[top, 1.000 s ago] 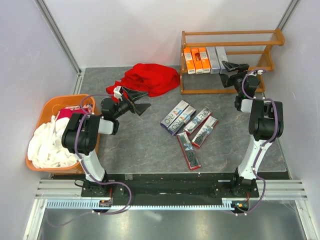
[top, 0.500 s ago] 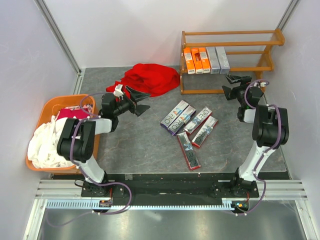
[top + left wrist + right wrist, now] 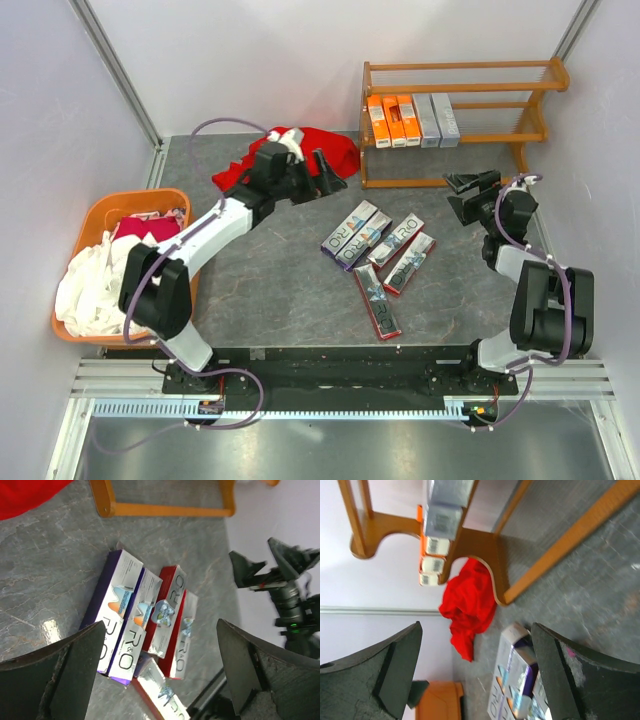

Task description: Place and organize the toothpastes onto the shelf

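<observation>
My open, empty left hand (image 3: 327, 178) should straddle the purple cardboard toothpaste box (image 3: 112, 605) nearest the orange-brown wooden slatted shelf (image 3: 460, 67).

Surface: dark grey, stone-veined tabletop (image 3: 280, 290), a pale glint (image 3: 50, 626) of light on it | Walls: plain white, back panel (image 3: 300, 60), left panel (image 3: 50, 150), right panel (image 3: 612, 180) | Frame: aluminium posts (image 3: 115, 75) slanting up both rear corners | Near edge: black base plate (image 3: 340, 362), then slotted metal rail (image 3: 330, 407) | Light: soft, even, faint shadows
</observation>
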